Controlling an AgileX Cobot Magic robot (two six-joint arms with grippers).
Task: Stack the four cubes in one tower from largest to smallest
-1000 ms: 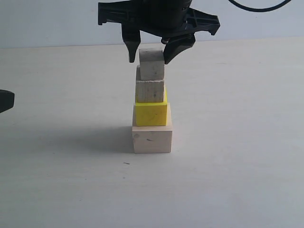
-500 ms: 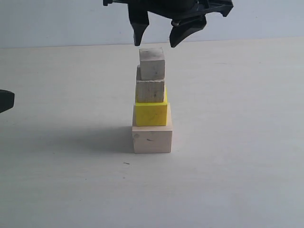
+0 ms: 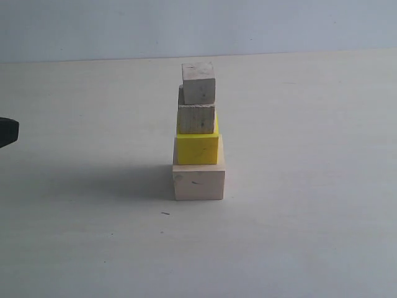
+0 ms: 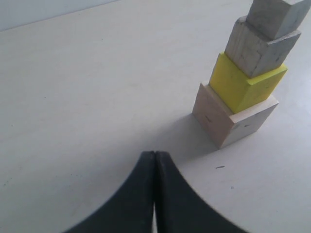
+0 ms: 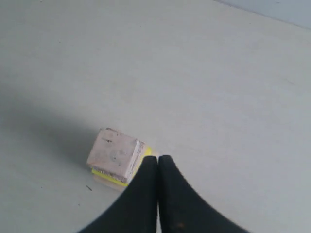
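The tower stands on the table in the exterior view: the large pale wood cube (image 3: pixel 198 182) at the bottom, the yellow cube (image 3: pixel 196 149) on it, a smaller bare wood cube (image 3: pixel 196 118) above, and the smallest cube (image 3: pixel 198 82) on top. The left wrist view shows the same stack, with the yellow cube (image 4: pixel 245 83) between pale and bare wood ones. My left gripper (image 4: pixel 155 154) is shut and empty, well off to the side of the tower. My right gripper (image 5: pixel 158 158) is shut and empty, high above the tower, looking down on the top cube (image 5: pixel 115 153).
A dark part of the left arm (image 3: pixel 7 131) shows at the left edge of the exterior view. The pale table (image 3: pixel 310 217) stretches all round the tower, and a tiny dark speck (image 3: pixel 165 213) lies in front of it.
My right gripper has risen from around the top cube out of the exterior view and has shut. The tower has not moved. The left arm is still.
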